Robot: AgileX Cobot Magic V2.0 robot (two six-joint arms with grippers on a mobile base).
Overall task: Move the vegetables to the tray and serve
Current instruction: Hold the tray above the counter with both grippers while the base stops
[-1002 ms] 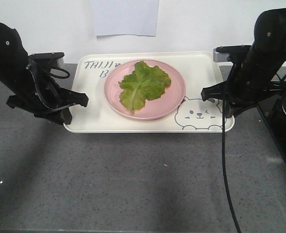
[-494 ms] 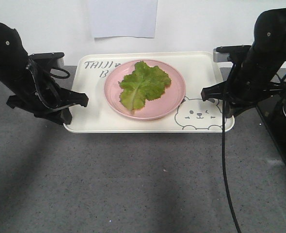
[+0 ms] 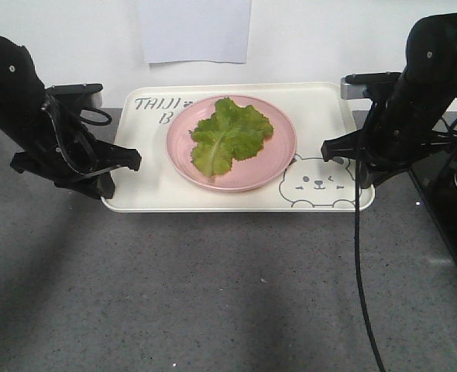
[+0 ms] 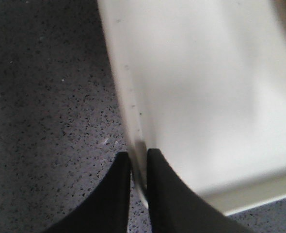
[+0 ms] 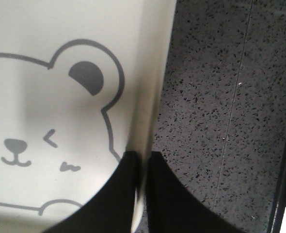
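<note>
The vegetables, one green ruffled lettuce leaf (image 3: pixel 230 136), lie on a round pink plate (image 3: pixel 279 159). The plate stands on the cream tray (image 3: pixel 147 190) with its grey bear face. My left gripper (image 3: pixel 125 166) is at the tray's left edge. In the left wrist view its fingers (image 4: pixel 138 162) are shut on the tray's rim (image 4: pixel 128 97). My right gripper (image 3: pixel 338 153) is at the tray's right edge. In the right wrist view it (image 5: pixel 143 160) pinches the rim (image 5: pixel 155 87) beside the bear's ear.
The tray is held up above a grey speckled counter (image 3: pixel 213 294), close to the white wall with a paper sheet (image 3: pixel 194 31). A black cable (image 3: pixel 360 271) hangs from the right arm. A dark appliance (image 3: pixel 453 209) stands at the right edge.
</note>
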